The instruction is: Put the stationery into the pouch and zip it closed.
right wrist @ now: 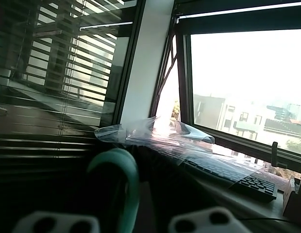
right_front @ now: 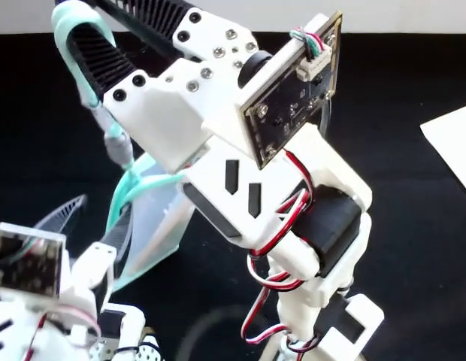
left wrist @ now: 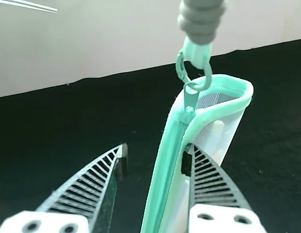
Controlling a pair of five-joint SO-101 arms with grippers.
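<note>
The right end effector (right_front: 128, 37), grip unclear, hangs the pouch (left wrist: 209, 126) by its teal loop (right wrist: 114, 156), likely keeping the zip taut. The left end effector (left wrist: 154, 158) straddles it, open.

Your right arm (right_front: 293, 218) stands tall in the middle of the high view. Its links are folded so that the wrist (right_front: 218, 98) leans toward the upper left of that view. There the right gripper (right_front: 105, 37) is lifted well above the table, and it points outward, not down at the table. Your left arm (right_front: 68, 301) sits low at the near left corner of the high view, with its gripper directed away from the base. The left gripper (left wrist: 155, 158) has its jaws spread wide, and its two ribbed fingers (left wrist: 87, 189) narrow to their tips with a clear gap between them.
</note>
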